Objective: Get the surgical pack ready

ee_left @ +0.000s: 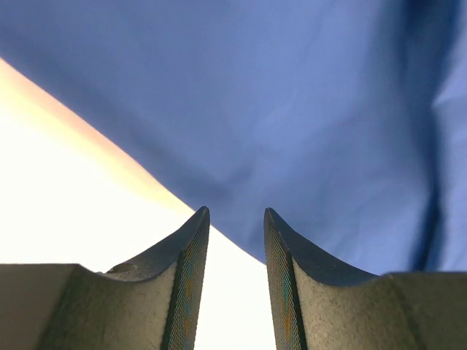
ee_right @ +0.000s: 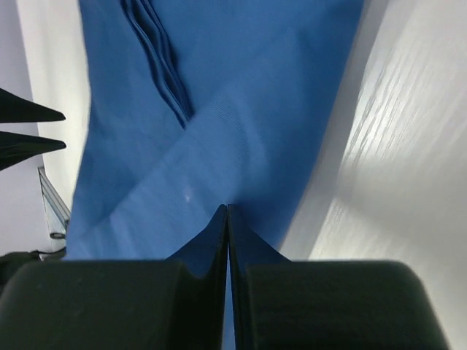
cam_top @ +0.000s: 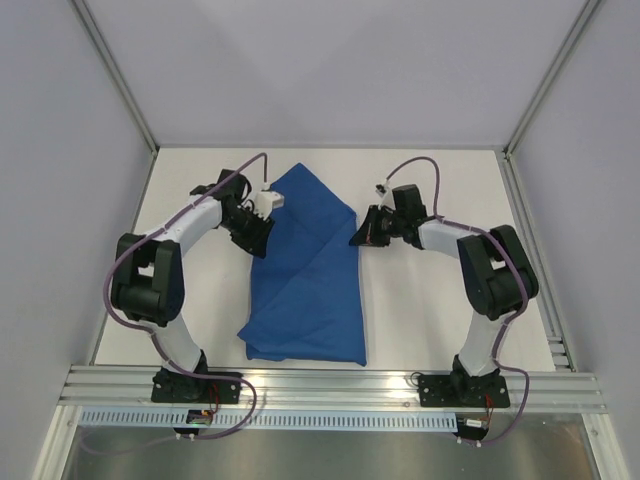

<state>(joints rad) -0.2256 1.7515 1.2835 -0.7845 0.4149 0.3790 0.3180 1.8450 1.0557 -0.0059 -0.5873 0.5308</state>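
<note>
Top view first: the blue cloth [cam_top: 305, 270] lies flat on the white table [cam_top: 440, 320], roughly in the middle between the two arms. It's folded into a long shape, pointed at the far end and squared off at the near end, with creases running across it. The left gripper [cam_top: 256, 232] sits at the cloth's left edge, up near the far end. The right gripper [cam_top: 362, 236] is at the cloth's right edge, about level with it.

Left wrist view: the left gripper [ee_left: 236, 211] has its two fingers [ee_left: 190, 248] spread apart with nothing between them. The cloth [ee_left: 292, 109] fills most of the picture, and its edge runs diagonally just past the fingertips. The bright table [ee_left: 73, 204] shows on the left (badly washed out, so no detail there).

Right wrist view: the right gripper [ee_right: 228, 208] has its fingers pressed tight together, with no gap showing. The tips sit right over the cloth [ee_right: 241, 87] near its edge. Whether a bit of fabric is caught between them, I honestly can't tell. You can see a stack of folded layers [ee_right: 157, 44] at the top and a diagonal fold across the middle. Bare table [ee_right: 394, 182] is off to the right. At the far left edge, the left gripper [ee_right: 64, 130] pokes in as two dark tips, held apart.
</note>
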